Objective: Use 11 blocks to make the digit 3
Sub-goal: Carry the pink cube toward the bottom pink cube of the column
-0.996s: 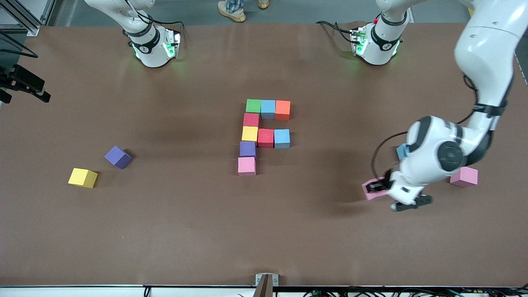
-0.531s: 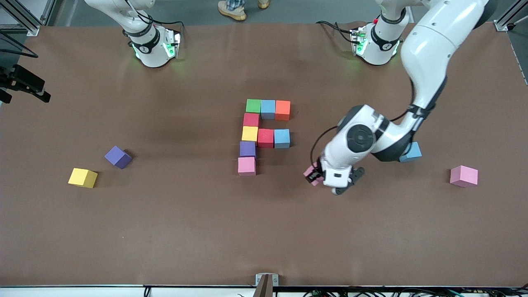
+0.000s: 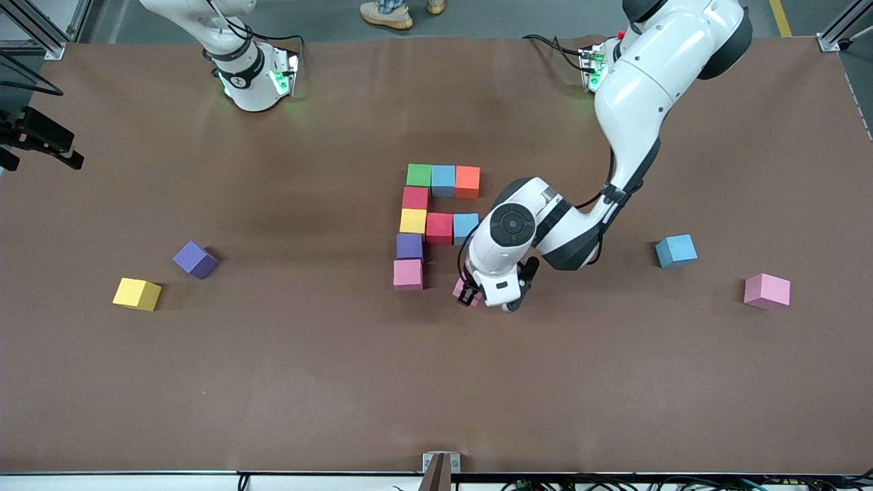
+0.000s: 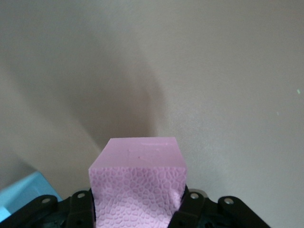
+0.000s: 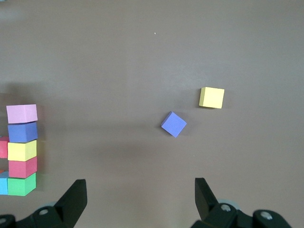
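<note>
My left gripper (image 3: 469,294) is shut on a pink block (image 3: 464,289), low over the table beside the pink block (image 3: 408,275) that ends the figure. In the left wrist view the held pink block (image 4: 137,183) fills the space between the jaws. The partial digit 3 (image 3: 436,218) has a green, light blue and orange row, a red block, a yellow, red and light blue row, then purple and pink. My right gripper (image 5: 140,199) hangs open and empty high over the table, at the left edge of the front view.
Loose blocks lie apart: light blue (image 3: 676,250) and pink (image 3: 766,291) toward the left arm's end, purple (image 3: 195,260) and yellow (image 3: 137,294) toward the right arm's end. The left arm's wrist hangs beside the figure's light blue block (image 3: 464,223).
The left arm has carried the pink block from near the left arm's end of the table to beside the figure, uncovering the loose light blue block. The right arm has not moved.
</note>
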### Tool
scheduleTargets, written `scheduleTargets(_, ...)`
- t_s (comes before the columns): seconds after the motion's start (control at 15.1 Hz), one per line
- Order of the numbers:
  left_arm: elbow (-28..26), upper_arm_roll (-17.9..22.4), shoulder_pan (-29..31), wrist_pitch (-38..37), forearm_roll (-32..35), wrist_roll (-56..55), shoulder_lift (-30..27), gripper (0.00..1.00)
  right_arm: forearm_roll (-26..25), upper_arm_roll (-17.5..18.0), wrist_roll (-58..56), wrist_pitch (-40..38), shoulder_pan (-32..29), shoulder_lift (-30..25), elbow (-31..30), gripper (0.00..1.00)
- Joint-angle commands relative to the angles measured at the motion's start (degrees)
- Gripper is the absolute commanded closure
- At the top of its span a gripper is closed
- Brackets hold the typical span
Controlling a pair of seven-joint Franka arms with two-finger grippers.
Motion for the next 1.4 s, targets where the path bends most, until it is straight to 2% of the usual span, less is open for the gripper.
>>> scheduleTargets(0.0, 2.5, 0.6, -2.1, -0.5, -1.2, -11.5, 0.9, 0.94, -0.5, 0.4, 0.0, 0.1, -0.3, 0.1, 0.2, 0.00)
scheduleTargets(0.13, 2.5, 0.8, -2.3, -0.5, -1.2, -22.2, 1.3, 0.92, -0.5, 0.4, 0.0, 0.1, -0.3, 0.1, 0.2, 0.00)
scheduleTargets(0.27, 2.6, 1.7, -4.3, -0.5, -1.0, -23.9, 1.5, 0.92, -0.5, 0.4, 0.0, 0.1, -0.3, 0.1, 0.2, 0.00)
scheduleTargets(0.53, 4.0, 7.0, -9.6, -0.5, -1.2, -29.6, 1.9, 0.92, -0.5, 0.4, 0.0, 0.1, -0.3, 0.1, 0.2, 0.00)
scheduleTargets(0.6, 4.7, 7.3, -10.2, -0.5, -1.2, -30.4, 2.5, 0.92, -0.5, 0.4, 0.0, 0.1, -0.3, 0.1, 0.2, 0.00)
scheduleTargets(0.86, 6.2, 9.0, -13.3, -0.4, -1.0, -29.1, 3.7, 0.92, -0.5, 0.4, 0.0, 0.1, -0.3, 0.1, 0.2, 0.00)
scheduleTargets(1.33, 6.3, 9.0, -13.5, 1.0, -1.1, -29.1, 4.4, 0.92, -0.5, 0.4, 0.0, 0.1, -0.3, 0.1, 0.2, 0.00)
